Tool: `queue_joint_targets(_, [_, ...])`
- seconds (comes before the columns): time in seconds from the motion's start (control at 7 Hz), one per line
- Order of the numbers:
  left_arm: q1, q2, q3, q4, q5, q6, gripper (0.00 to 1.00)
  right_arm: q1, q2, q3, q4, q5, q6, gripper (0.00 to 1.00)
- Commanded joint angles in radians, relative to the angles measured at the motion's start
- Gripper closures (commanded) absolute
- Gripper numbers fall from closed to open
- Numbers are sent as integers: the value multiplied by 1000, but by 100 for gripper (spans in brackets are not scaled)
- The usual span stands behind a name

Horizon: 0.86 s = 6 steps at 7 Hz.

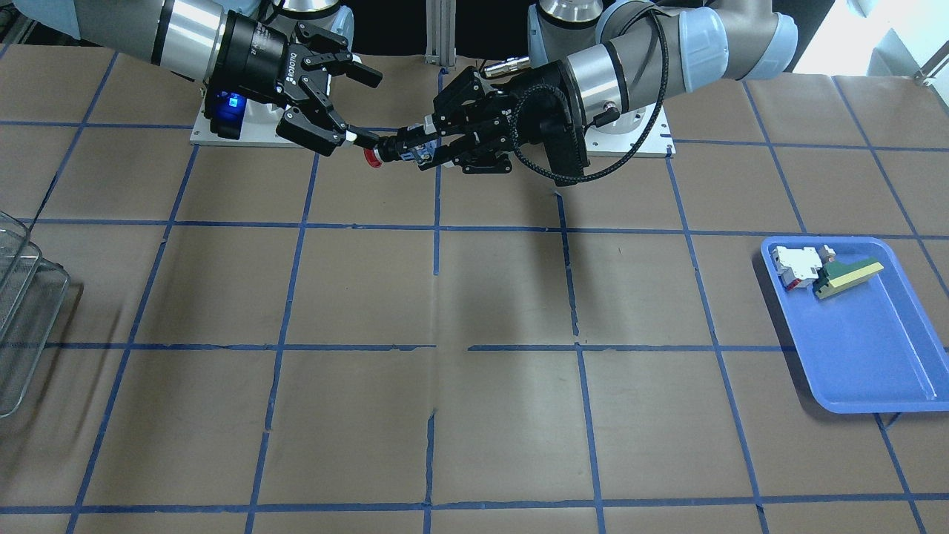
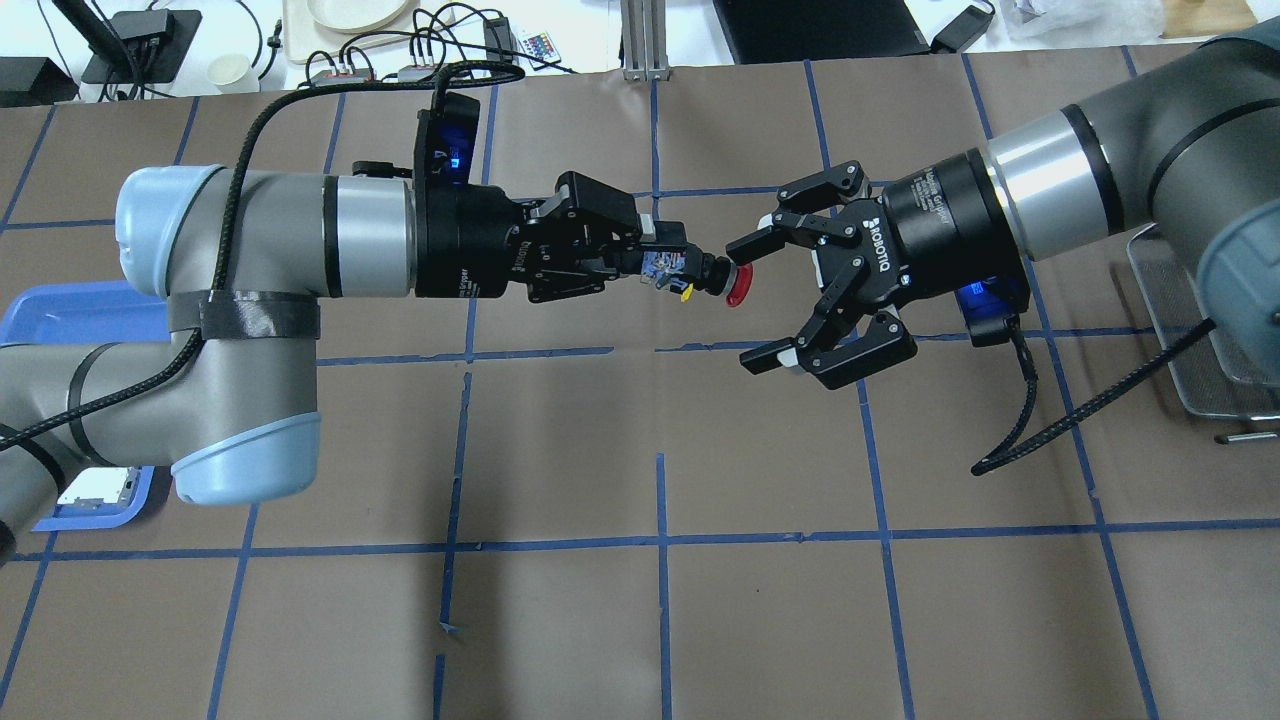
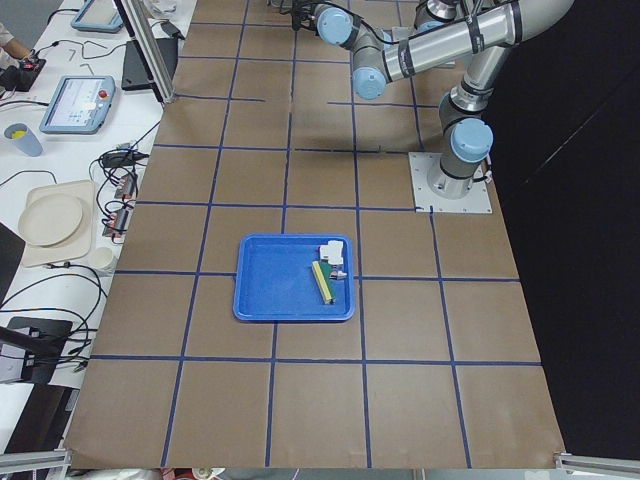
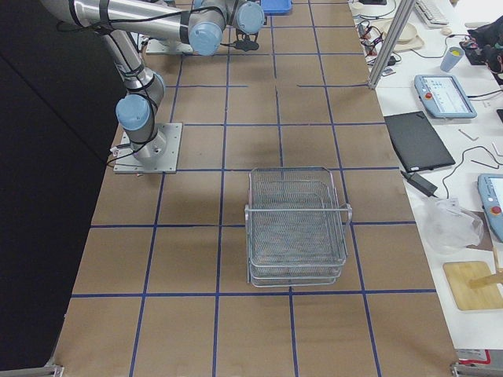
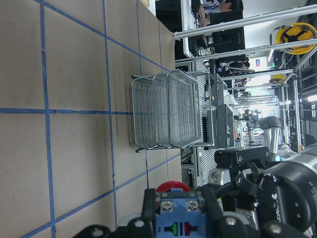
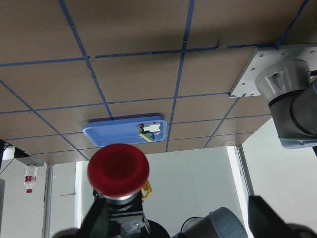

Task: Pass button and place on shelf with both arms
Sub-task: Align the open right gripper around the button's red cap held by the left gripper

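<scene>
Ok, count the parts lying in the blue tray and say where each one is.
2. The white-and-red boxy part sits in the corner of the blue tray toward the robot; the green-and-yellow block lies beside it. Nothing looks hidden.

The one word that can be read is the brand "ROBOTIQ", in white letters on the black body of the right gripper (image 2: 755,300), seen in the overhead view. The white print on the left gripper (image 2: 672,263) is too small to read.

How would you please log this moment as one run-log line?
phase: handover | left gripper: shut on button, midair | right gripper: open at its cap | shelf: no button yet
</scene>
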<state>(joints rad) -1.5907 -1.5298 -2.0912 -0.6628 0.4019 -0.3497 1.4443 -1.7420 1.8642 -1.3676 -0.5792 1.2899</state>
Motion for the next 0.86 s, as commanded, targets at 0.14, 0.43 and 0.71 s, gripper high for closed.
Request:
queue_joint_targets(0.14, [0, -1, -3, 5, 0, 2, 90, 1, 2, 6, -62, 1, 20, 1])
queue_joint_targets(0.43, [0, 2, -1, 5, 2, 0, 90, 1, 7, 9, -73, -2, 25, 1])
queue_joint_targets(0.71, [0, 4, -1, 6, 2, 0, 90, 1, 18, 9, -71, -40, 32, 1])
